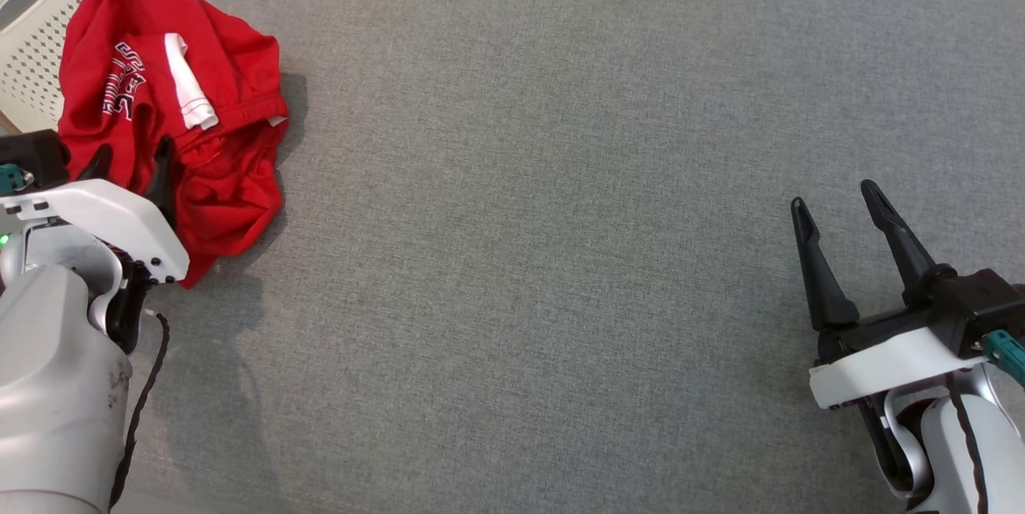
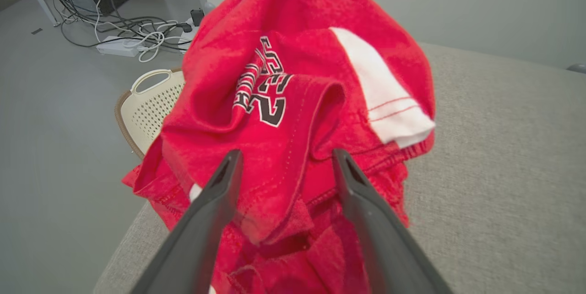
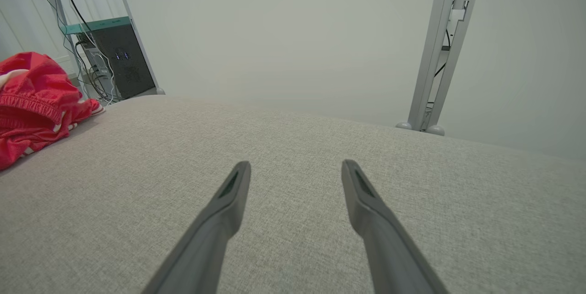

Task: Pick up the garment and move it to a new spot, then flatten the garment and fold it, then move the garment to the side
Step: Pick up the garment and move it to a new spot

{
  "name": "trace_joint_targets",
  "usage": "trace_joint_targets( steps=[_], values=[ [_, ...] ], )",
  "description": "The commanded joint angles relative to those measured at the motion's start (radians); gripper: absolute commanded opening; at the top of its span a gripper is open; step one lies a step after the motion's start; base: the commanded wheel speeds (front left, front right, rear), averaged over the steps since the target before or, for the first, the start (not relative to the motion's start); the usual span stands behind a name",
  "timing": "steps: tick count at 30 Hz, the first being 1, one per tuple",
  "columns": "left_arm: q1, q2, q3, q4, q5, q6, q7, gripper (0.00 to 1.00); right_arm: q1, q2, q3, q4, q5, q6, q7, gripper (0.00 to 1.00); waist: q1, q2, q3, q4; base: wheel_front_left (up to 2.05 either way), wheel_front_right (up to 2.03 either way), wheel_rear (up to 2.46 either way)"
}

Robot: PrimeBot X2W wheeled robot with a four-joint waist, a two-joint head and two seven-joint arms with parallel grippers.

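A crumpled red garment [image 1: 232,74] with a white sleeve trim and black-and-white lettering lies heaped at the far left edge of the grey table [image 1: 560,218]. My left gripper [image 1: 132,158] is open right over its near side. In the left wrist view the two dark fingers of the left gripper [image 2: 286,159] stand either side of a raised fold of the garment [image 2: 293,19]. My right gripper [image 1: 836,200] is open above bare table at the lower right, far from the cloth. In the right wrist view, nothing lies between the right gripper's [image 3: 296,166] fingers, and the garment [image 3: 36,88] shows at the left edge.
A cream perforated basket [image 1: 32,58] stands just beyond the table's left edge, partly under the garment. On the floor past the basket [image 2: 151,101] lie cables and a power strip [image 2: 123,42]. A metal post [image 3: 435,56] rises behind the table's far side.
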Motion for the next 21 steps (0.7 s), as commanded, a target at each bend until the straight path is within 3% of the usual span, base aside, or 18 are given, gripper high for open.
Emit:
trace_joint_targets(
  steps=[1, 2, 13, 21],
  values=[
    [-0.012, 0.008, -0.003, 0.008, 0.002, -0.005, -0.004, 0.83, -0.014, -0.005, -0.004, -0.003, -0.003, 0.0, -0.003, 1.0, 0.0, 0.0, 0.001, 0.0, 0.0, 0.0, 0.0],
    [-0.025, 0.015, -0.007, 0.022, 0.008, -0.002, -0.008, 0.0, -0.016, -0.004, -0.004, -0.004, -0.004, 0.0, -0.002, 1.0, 0.0, 0.0, 0.003, 0.001, 0.0, 0.0, 0.0],
    [-0.065, 0.059, 0.0, 0.021, 0.014, 0.014, -0.177, 0.0, -0.007, 0.004, -0.023, 0.002, 0.0, 0.0, -0.012, 1.0, 0.0, 0.0, -0.023, -0.011, 0.0, 0.0, 0.0],
    [0.089, 0.084, 0.051, -0.311, 0.024, 0.047, -0.2, 0.0, 0.037, 0.039, -0.041, 0.02, 0.013, 0.0, -0.028, 1.0, 0.0, 0.0, -0.127, -0.042, 0.0, 0.0, 0.0]
  ],
)
